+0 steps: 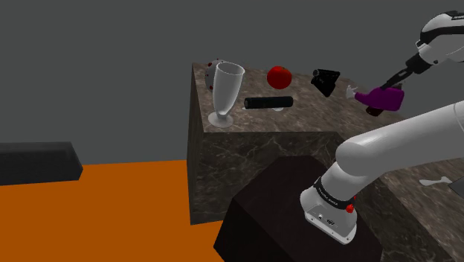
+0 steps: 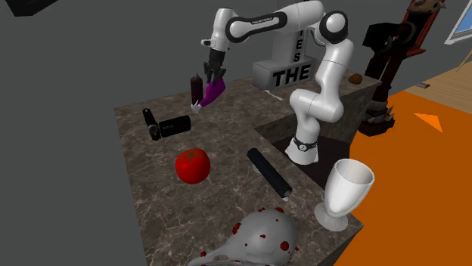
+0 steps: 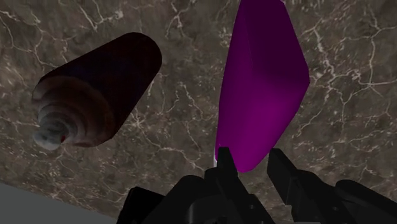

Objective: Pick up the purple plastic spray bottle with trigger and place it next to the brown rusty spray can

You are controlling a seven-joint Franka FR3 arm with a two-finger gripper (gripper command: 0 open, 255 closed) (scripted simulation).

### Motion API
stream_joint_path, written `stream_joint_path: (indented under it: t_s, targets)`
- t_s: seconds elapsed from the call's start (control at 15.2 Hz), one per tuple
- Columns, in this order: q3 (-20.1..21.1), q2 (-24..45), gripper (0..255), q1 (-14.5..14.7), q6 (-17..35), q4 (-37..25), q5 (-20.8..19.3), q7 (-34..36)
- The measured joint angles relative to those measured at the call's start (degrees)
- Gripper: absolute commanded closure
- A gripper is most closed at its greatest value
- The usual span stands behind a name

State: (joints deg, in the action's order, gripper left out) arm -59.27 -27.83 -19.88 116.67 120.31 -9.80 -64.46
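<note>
The dark veined stone counter carries everything. The white arm reaches from its stand to the counter's far corner in the second exterior view, which is the right end in the shoulder view. The pale goblet, black cylinder, red tomato and black camcorder are spread over the rest of the top. All but the camcorder lie well apart from the working spot, so only it could get in the way.

The purple spray bottle hangs tilted under the hand, with its white trigger end pointing down and away from the arm. It is just beside the dark brown spray can, which stands upright near the counter's far edge. I cannot tell whether the nozzle touches the stone. In the wrist view the bottle and the can sit side by side with bare counter between them.

The gripper has its black fingers clamped narrowly on the bottle's end – it holds the bottle.

The step in hand looks like the set-down. To do it well, lower straight and slowly so the swinging trigger end does not clip the can. Hold the gap on the side away from the can and let the bottle's weight settle on the stone before the fingers part. Then lift straight up, since a tilted bottle may roll toward the can or the nearby edge.
</note>
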Motion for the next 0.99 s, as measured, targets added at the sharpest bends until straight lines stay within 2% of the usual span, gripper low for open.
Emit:
stream_joint_path:
  t_s: [0.99]
  targets:
    - [-5.52, 2.05, 255, 2.14, 10.45, 8.06, 0.39, -2.43]
